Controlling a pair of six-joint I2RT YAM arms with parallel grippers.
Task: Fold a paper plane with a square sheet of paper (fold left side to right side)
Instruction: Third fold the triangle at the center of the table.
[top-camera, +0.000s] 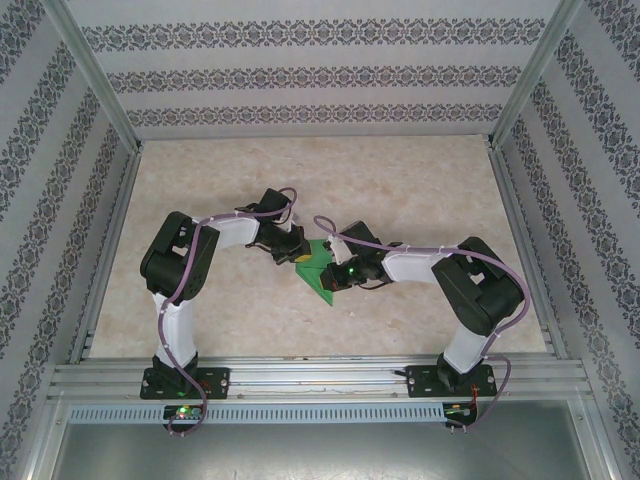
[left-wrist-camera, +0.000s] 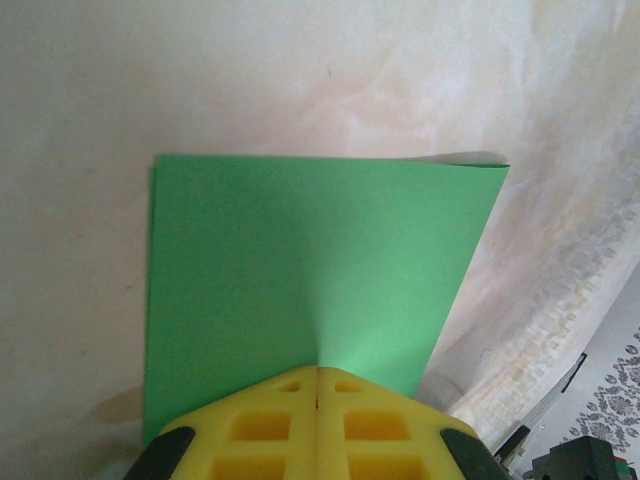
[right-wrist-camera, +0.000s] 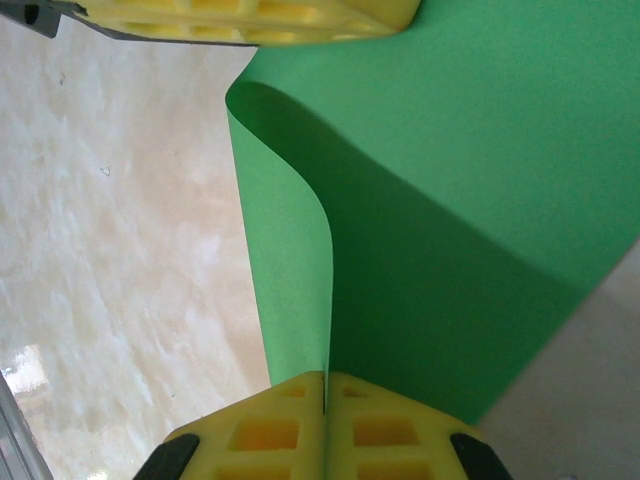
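A thin, matte, bright green square sheet of paper (top-camera: 319, 270) lies near the middle of the pale, marbled beige tabletop (top-camera: 420, 190). In the overhead view the two white-and-black arms reach in to it, one from 9 o'clock and one from 3 o'clock.

In the left wrist view, the left end effector (left-wrist-camera: 317, 373) has its yellow fingers, moulded with square hollows, pressed together with no gap at the seam. The sheet spreads away from the tips toward 12 o'clock and is doubled over. A second layer peeks out along its 9 o'clock edge, and a grey sliver of shadow on the tabletop shows at the 1 o'clock corner. A faint ridge in the paper rises to the seam, so the tips appear to pinch the sheet's near edge, though the contact itself is hidden under the fingers.

In the right wrist view, the right end effector (right-wrist-camera: 325, 378) is likewise fully closed. The raised edge of the sheet runs straight into its seam, so the paper is gripped there. From that point the edge curls up off the lower layer and arches toward 11 o'clock. There the left end effector's yellow fingers (right-wrist-camera: 250, 20) sit on the same edge. A dark shadow lies under the lifted flap. Bare tabletop shows at 9 o'clock and in the 5 o'clock corner.
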